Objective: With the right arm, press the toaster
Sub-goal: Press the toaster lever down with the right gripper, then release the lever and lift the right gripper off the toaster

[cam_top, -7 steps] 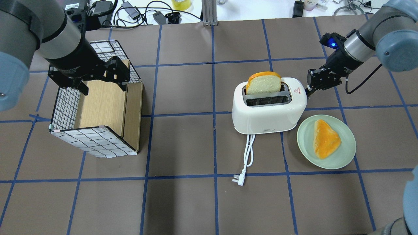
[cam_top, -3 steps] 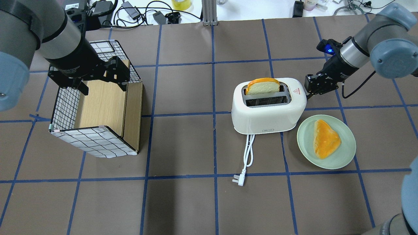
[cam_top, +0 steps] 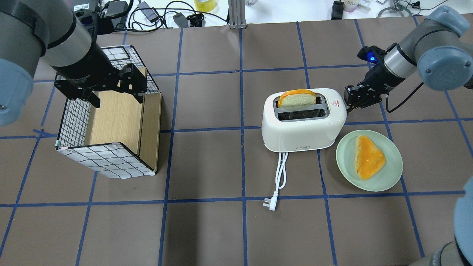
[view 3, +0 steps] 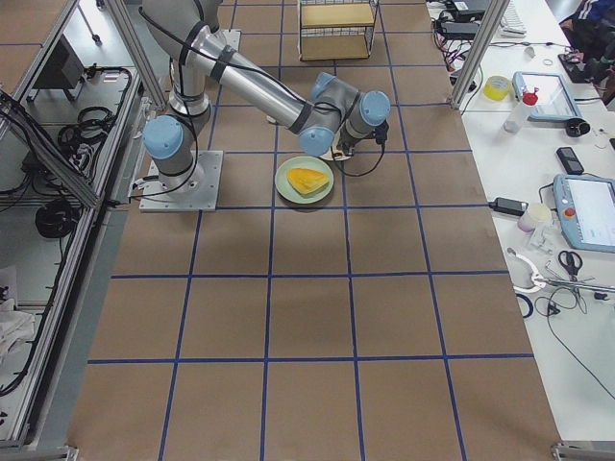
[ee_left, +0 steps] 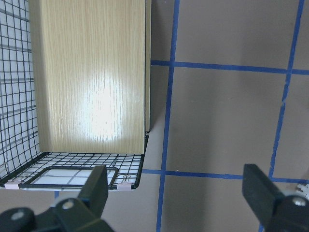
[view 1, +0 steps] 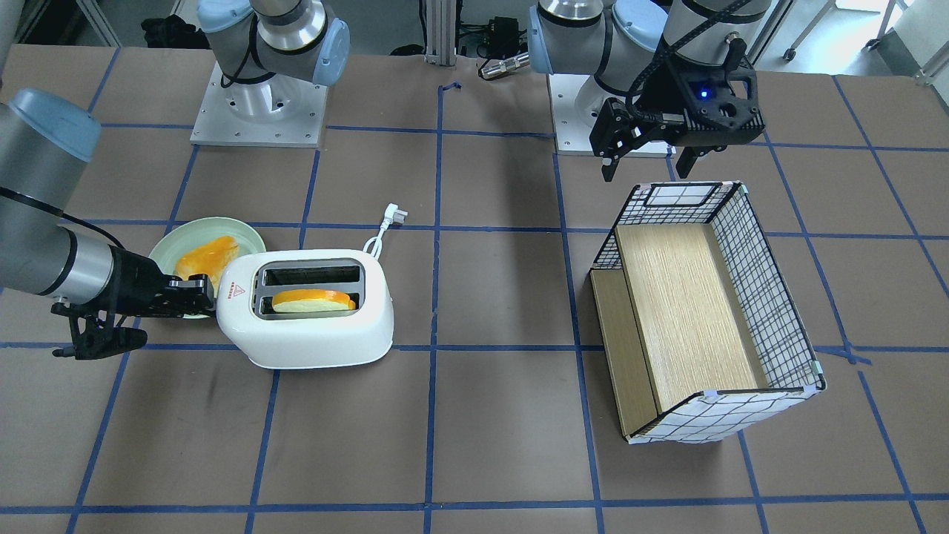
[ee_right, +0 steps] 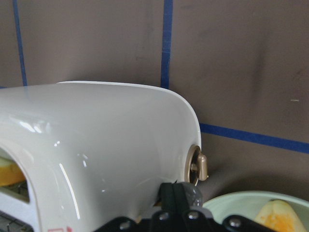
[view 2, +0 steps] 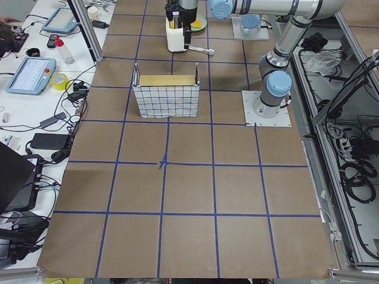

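front view: the toaster (view 1: 311,326) is sitting on the table, just beside the plate (view 1: 215,225). the right gripper (view 1: 202,286) is touching its end, so i think the press is going on now. the bread (view 1: 311,300) is sitting low in a slot.

overhead view: the toaster is looking smooth, round and shiny white.

right wrist view: the fingers (ee_right: 179,193) are squeezed together, holding nothing, beside a small gold knob (ee_right: 199,166). next, i think it is needing to move away.

left wrist view: the left gripper (ee_left: 178,188) is hanging wide open over the wire box (ee_left: 17,121).
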`<state>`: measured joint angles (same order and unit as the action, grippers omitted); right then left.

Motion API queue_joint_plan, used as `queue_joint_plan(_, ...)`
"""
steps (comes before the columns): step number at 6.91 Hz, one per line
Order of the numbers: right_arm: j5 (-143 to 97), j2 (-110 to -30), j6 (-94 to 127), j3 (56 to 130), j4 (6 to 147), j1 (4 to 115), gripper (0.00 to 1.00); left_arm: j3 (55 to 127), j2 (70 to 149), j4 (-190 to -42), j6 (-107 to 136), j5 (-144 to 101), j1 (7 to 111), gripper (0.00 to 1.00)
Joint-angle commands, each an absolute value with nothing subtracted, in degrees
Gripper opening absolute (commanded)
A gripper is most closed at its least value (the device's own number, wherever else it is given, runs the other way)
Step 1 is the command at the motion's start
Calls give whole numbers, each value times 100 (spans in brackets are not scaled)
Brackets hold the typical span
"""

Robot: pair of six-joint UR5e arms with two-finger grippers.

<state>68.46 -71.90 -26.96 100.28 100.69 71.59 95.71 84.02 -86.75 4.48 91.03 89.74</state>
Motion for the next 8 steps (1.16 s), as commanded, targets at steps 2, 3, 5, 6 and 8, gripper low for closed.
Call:
queue_joint_plan(2, 6908, -7416, -2498, 9880, 9932, 7146, 0, 9571, 8402, -8675, 448, 9105, 8974, 100)
queue_joint_plan(3, 6917, -7662, -2426, 9827, 9714, 7154, 0, 9571, 8402, -8675, 448, 9105, 8974, 100)
queue_joint_plan(5, 6961, -8005, -2373, 9617, 9249, 7163, 0, 9571, 8402, -8675, 448, 9105, 8974, 100)
queue_joint_plan(6, 7091, -8120, -2364, 9433, 8959, 7163, 0, 9571, 8402, -8675, 448, 9105, 8974, 100)
queue_joint_plan(8, 7494, -8453, -1972, 9072, 8527, 7276, 0, 9571, 8402, -8675, 448, 9105, 8974, 100)
